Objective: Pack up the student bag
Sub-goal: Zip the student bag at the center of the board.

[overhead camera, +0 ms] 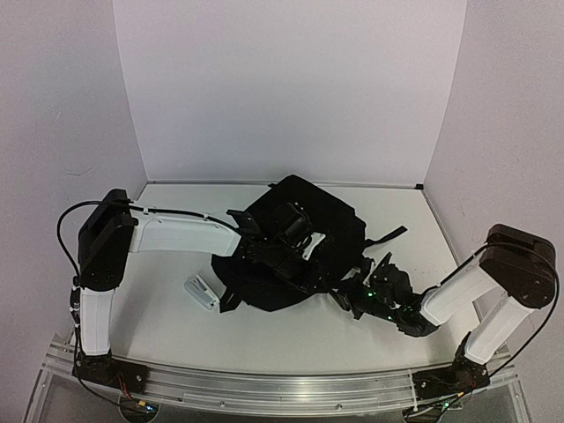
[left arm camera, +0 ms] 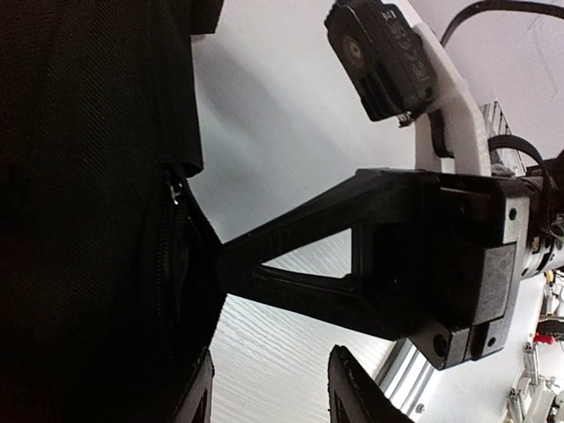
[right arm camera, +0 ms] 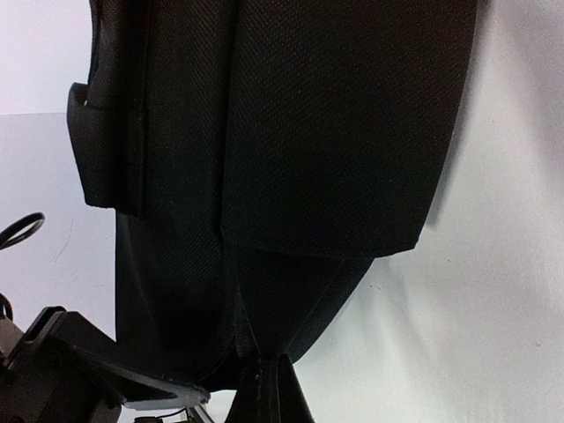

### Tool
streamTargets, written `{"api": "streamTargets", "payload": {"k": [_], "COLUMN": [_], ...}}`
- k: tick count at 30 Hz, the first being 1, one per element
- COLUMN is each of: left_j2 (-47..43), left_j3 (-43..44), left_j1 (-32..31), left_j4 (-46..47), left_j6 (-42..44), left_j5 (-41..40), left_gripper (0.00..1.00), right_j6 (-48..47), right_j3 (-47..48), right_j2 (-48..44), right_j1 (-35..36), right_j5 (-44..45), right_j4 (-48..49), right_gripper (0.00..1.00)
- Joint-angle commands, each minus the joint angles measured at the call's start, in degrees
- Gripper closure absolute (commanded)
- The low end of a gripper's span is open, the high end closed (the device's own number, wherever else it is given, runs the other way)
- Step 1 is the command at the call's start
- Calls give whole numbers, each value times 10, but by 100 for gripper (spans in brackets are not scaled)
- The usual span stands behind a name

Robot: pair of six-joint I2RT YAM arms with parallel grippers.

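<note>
The student bag [overhead camera: 304, 231], a large black fabric backpack, lies crumpled mid-table. My left gripper [overhead camera: 269, 256] is low over its near part. In the left wrist view the left gripper [left arm camera: 271, 352] has its jaws apart with bare table between them, and one finger [left arm camera: 198, 397] lies against the student bag's [left arm camera: 88, 203] zipped edge. My right gripper [overhead camera: 348, 295] sits at the bag's near-right edge. In the right wrist view the right gripper [right arm camera: 273, 379] is shut on a fold of the student bag's [right arm camera: 291, 132] fabric, lifting it.
A small white object [overhead camera: 201, 293] lies on the table left of the bag. A black strap [overhead camera: 388, 236] trails right. White walls enclose the table on three sides. The right arm's finger [left arm camera: 308, 264] crosses the left wrist view.
</note>
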Motion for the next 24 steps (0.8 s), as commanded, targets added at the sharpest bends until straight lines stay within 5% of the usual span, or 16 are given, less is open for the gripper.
{"api": "streamTargets", "payload": {"k": [1, 24], "left_j2": [6, 63], "left_j3": [14, 52], "left_j1": [0, 0], "left_j4": [-5, 22], "left_j6": [13, 11], "left_j5": [-74, -63], "left_gripper": [56, 72], "right_j6": [8, 15], "right_j3": [-11, -11], "right_j2": [-1, 23], "right_j1": [3, 3], "right_j5": [-15, -31], "right_j4": [15, 52], "right_gripper": [100, 100]}}
